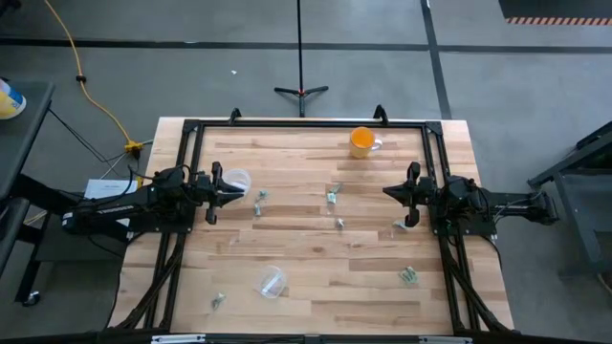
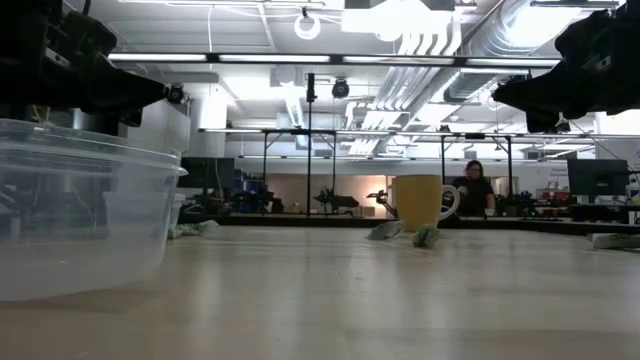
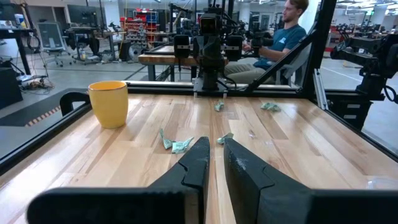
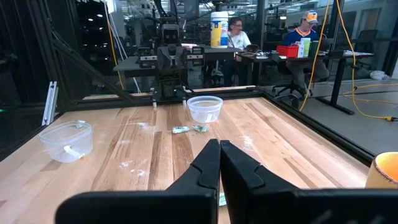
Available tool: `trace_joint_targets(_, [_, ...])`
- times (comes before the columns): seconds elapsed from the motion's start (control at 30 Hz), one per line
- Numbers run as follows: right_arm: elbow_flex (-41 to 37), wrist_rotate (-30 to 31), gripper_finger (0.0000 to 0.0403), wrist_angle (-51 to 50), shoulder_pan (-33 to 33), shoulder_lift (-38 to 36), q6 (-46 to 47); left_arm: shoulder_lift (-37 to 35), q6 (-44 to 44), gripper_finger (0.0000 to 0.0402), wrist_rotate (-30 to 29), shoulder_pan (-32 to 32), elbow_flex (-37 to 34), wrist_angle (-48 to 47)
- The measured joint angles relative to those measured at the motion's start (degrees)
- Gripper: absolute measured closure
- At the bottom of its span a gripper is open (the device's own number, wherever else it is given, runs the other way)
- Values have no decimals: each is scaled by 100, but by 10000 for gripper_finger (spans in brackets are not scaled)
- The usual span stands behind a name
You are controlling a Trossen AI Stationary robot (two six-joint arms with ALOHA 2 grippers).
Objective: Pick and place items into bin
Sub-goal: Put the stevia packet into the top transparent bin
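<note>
Several tiny silvery grey-green pieces lie scattered flat on the wooden table: two [image 1: 260, 198] near my left gripper, two [image 1: 332, 194] [image 1: 339, 223] mid-table, one [image 1: 402, 226] by my right gripper, and two [image 1: 409, 275] [image 1: 218, 301] toward the near edge. Two clear plastic bins stand on the table: one [image 1: 236, 180] beside my left gripper, the other [image 1: 272, 282] near the front. My left gripper [image 3: 216, 155] hovers at the table's left with a narrow gap between its fingers. My right gripper [image 4: 219, 152] hovers at the table's right, shut. Neither holds anything.
An orange mug [image 1: 361, 141] stands near the far edge. A black frame [image 1: 306, 122] runs round the table. In the right wrist view the nearer bin [image 4: 66, 140] seems to hold a small piece. People sit at desks beyond the table. A few small pieces lie on the wood between the arms.
</note>
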Motion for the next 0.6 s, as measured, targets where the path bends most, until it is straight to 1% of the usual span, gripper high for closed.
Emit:
trace_joint_targets(0.43, [1,0,397,0,-2,0,0,2,0,316,1,1,0,0])
trace_joint_targets(0.6, [0,0,401,1,-2,0,0,2,0,316,1,1,1,0])
